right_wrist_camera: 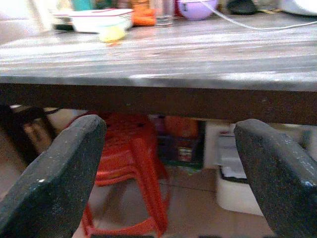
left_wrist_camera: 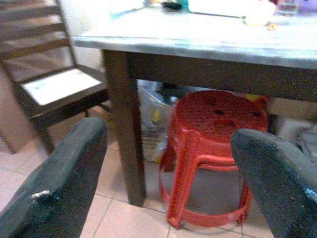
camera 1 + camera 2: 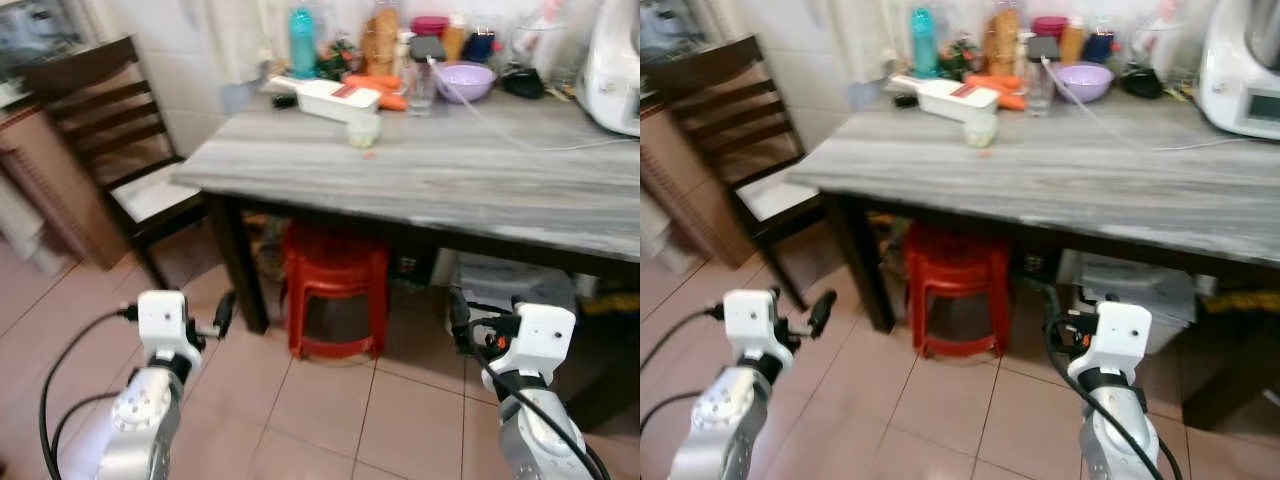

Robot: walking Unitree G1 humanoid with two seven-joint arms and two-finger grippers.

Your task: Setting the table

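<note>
Both grippers are in front of the table, just above the level of its top, and neither is carrying anything. The left gripper has its two black fingers spread wide, and straight ahead between them sits a red plastic stool with a perforated seat, tucked under the table on the pinkish tiled floor. Just to that gripper's left is the table's dark wooden leg, and further left a dark wooden slatted chair with a pale seat pad.

The right gripper is spread wide too, looking at the table's front edge, with a whitish plastic storage box on the floor past it.

Ahead of both and slightly below them is the grey wood-grain tabletop. The near half is bare; the stuff is all bunched at the far edge, well away from either gripper. There's a white rectangular tray-like container with something red on it, can't tell what it holds. A small pale cup-shaped thing stands just in front of it. Further back: a teal bottle, a clear drinking glass, and a lilac plastic bowl whose contents I can't make out. A white cable trails across the top toward a white kitchen appliance at the far right.
</note>
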